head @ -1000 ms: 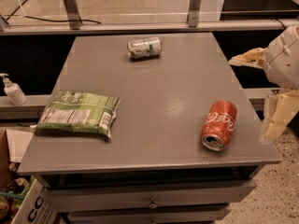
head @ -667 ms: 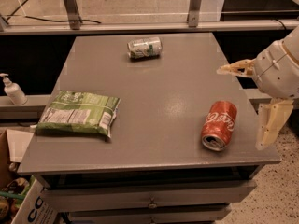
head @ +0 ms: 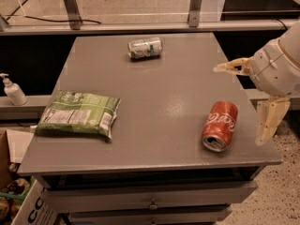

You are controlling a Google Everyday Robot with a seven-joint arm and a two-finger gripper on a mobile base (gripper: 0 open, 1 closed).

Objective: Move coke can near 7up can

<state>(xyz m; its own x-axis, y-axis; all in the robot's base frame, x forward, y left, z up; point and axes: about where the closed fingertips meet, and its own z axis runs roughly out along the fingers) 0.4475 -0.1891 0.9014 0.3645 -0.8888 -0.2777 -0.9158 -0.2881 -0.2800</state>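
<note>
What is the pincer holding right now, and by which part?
Nothing. The pincer hangs open at the right edge of the table, apart from the coke can lying on its side.

1. My single camera looks steeply down from above the front edge of the table (head: 164, 78) toward its far edge, close in.
2. My gripper (head: 239, 106), fingers spread, hangs at the table's right edge.

A grey 2-drawer surface (head: 154, 83) stands on speckled floor (head: 281, 200) before a metal rail (head: 140, 28), the hand (head: 239, 106) at its right edge.
</note>
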